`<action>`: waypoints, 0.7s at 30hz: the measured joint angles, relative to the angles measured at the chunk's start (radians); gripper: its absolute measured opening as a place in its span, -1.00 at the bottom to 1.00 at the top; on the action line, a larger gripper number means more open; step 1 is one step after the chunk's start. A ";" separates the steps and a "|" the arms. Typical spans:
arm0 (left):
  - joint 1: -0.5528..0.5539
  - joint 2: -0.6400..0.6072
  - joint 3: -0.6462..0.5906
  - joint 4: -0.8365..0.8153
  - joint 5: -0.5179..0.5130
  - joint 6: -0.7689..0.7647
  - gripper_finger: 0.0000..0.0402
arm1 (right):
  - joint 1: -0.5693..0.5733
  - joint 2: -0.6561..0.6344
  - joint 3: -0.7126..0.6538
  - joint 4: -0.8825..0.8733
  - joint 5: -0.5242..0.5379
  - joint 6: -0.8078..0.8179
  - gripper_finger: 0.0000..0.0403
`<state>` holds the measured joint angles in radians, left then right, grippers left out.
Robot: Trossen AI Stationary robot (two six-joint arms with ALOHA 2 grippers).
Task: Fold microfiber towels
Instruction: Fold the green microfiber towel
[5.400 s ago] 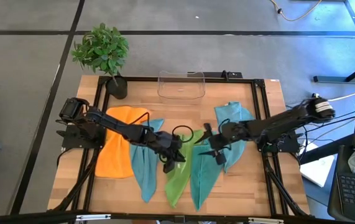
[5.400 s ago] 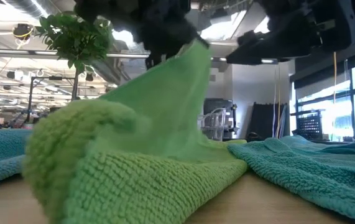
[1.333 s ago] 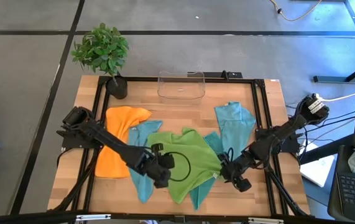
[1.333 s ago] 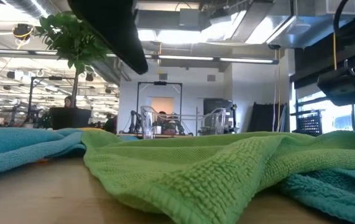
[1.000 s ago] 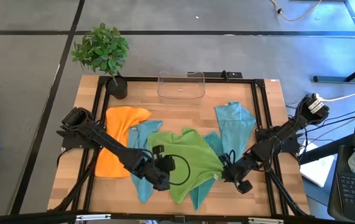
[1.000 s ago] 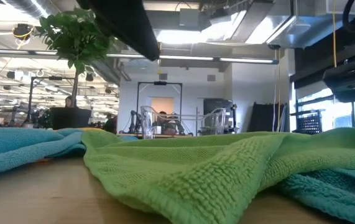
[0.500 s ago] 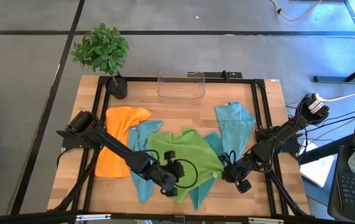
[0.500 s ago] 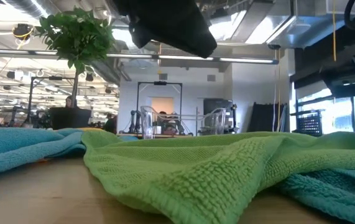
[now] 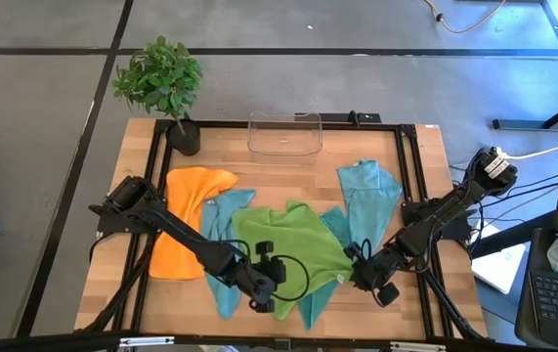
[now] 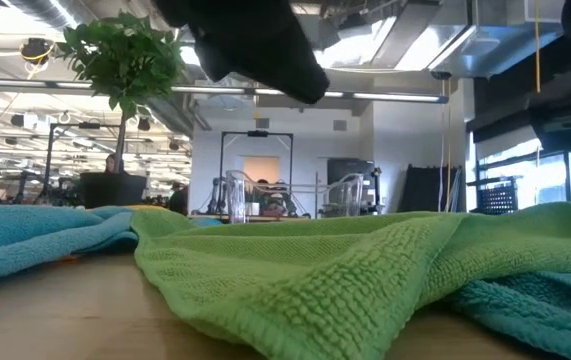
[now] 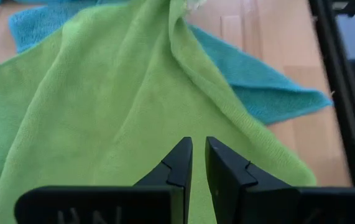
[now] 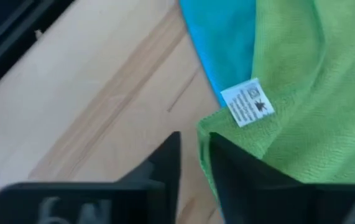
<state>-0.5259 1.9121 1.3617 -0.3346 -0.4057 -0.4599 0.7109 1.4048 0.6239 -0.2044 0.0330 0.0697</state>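
Potted plant (image 9: 159, 80) stands at the table's (image 9: 425, 166) far left corner, leafy green in a dark pot; the table is pale wood planks inside a black frame. Orange towel (image 9: 181, 227) lies flat on the left, soft and roughly rectangular, under my left arm. Just beside it a teal towel (image 9: 216, 249) runs as a long narrow strip toward the near edge. My left end effector (image 9: 266, 286) hangs over the near-left part of the lime green towel (image 9: 293, 249), fingers (image 11: 178, 163) nearly pressed together with only a thin slit, gripping nothing; lime cloth fills the space right below them. The lime green towel is spread open mid-table, looped terry texture, rumpled, with a raised fold along one side, lying over teal cloth whose pointed corner (image 11: 289, 94) sticks out onto bare wood. Clear plastic bin (image 9: 284, 134) sits at the far edge, centre. Another teal towel (image 9: 366, 200) lies bunched on the right. My right end effector (image 9: 364, 275) is at the lime towel's near-right corner, fingers (image 12: 165, 163) a narrow gap apart, holding nothing; the corner's edge lies right at the gap, and the white care tag (image 12: 247, 102) just beyond the fingertips.
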 joint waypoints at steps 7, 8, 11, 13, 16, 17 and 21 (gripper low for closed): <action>0.000 0.000 0.000 -0.017 -0.002 0.000 -0.81 | -0.001 0.000 0.000 0.015 0.018 0.008 -0.09; 0.000 0.000 0.000 -0.017 -0.002 0.000 -0.81 | -0.001 0.000 0.000 0.014 0.019 0.017 -0.08; 0.001 0.000 0.000 -0.024 -0.003 0.000 -0.81 | -0.001 0.000 -0.003 0.016 0.019 0.043 -0.13; 0.003 0.000 0.000 -0.030 -0.014 -0.001 -0.81 | -0.001 0.000 -0.007 0.006 0.034 0.060 -0.22; 0.003 0.000 0.000 -0.031 -0.032 0.000 -0.81 | -0.001 0.000 -0.008 0.007 0.058 0.070 -0.39; 0.003 0.000 0.000 -0.031 -0.038 -0.001 -0.81 | -0.001 0.000 -0.008 0.007 0.062 0.070 -0.45; 0.003 0.000 0.000 -0.031 -0.049 -0.001 -0.81 | 0.001 0.000 -0.008 0.005 0.064 0.083 -0.66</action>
<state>-0.5232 1.9121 1.3617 -0.3660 -0.4545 -0.4610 0.7121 1.4048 0.6163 -0.1994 0.0967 0.1529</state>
